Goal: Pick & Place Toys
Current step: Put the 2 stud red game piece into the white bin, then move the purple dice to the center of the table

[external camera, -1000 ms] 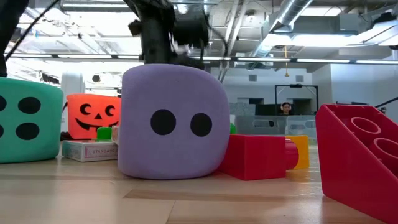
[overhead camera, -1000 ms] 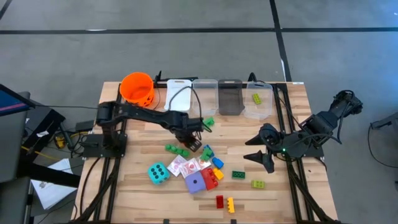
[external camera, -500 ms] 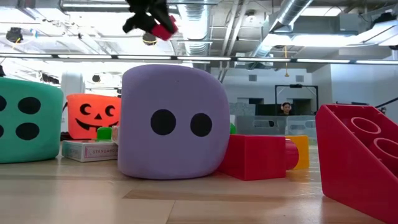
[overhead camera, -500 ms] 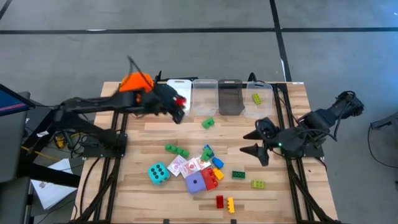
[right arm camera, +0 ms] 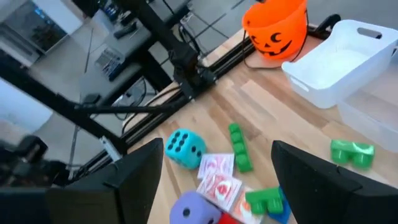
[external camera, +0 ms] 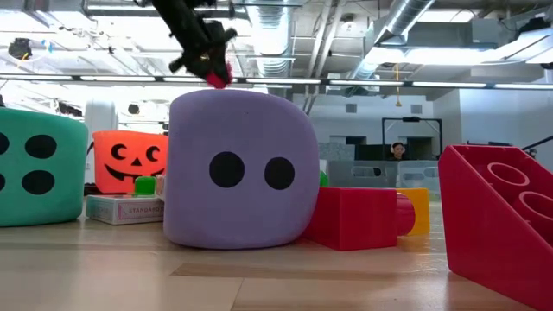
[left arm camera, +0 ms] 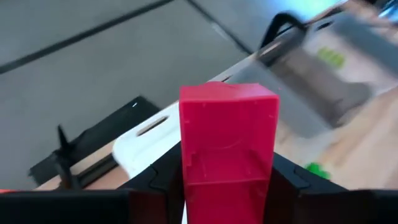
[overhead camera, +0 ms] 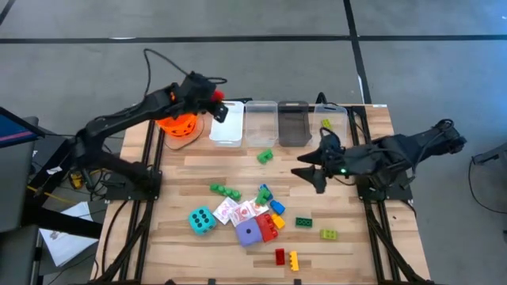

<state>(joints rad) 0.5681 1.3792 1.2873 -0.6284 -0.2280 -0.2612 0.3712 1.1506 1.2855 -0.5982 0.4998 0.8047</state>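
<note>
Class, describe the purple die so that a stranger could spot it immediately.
Start at the wooden table and find the toy pile near its middle. The purple die lies at the pile's front, against a red brick. It is the only purple toy; the teal die sits apart.

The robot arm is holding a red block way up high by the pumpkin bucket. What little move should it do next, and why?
Probably carry it a bit farther over the white bin and lower it. The left pincer is shut on the red brick, held high between the orange bucket and that bin, not yet above either.
</note>
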